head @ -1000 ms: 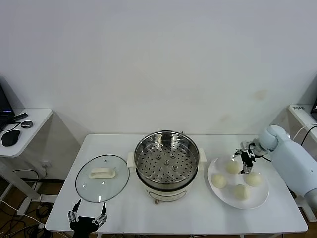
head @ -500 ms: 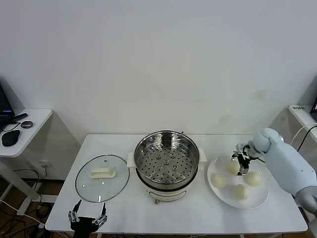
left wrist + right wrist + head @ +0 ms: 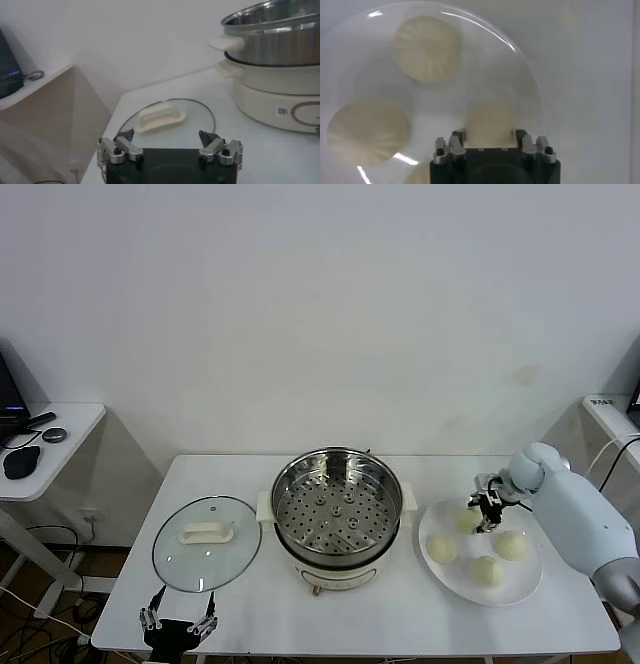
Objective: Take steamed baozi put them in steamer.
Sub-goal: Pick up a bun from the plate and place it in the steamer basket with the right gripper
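Starting at our left, our left hand [image 3: 178, 626] is parked at the near edge of the surface [image 3: 250, 619], its fingers spread wide with nothing between them, just short of the glass lid [image 3: 206, 530] that lies flat with its cream handle up. It plays no part at the moment. Next along, the steamer [image 3: 337, 509] stands open in the middle of the surface, and its perforated tray is bare: we see no bun in it, so none of the task has been completed yet. Farther to the right sits the white plate [image 3: 527, 584], and all four steamed baozi are on it, one at the back, one to its front-left, one at the front [image 3: 486, 571] and one at the right [image 3: 511, 545]. Our right hand [image 3: 485, 512] is down over the back bun [image 3: 489, 125]; in the right wrist view its fingers [image 3: 455, 144] stand narrowed on either side of that bun, right against its flanks, but the bun seems to rest on the plate and we cannot tell whether the grip is firm. So we judge that we are at the first pickup: this bun has to be lifted, carried left over the steamer rim and released onto the tray, and then the other three must follow the same way.
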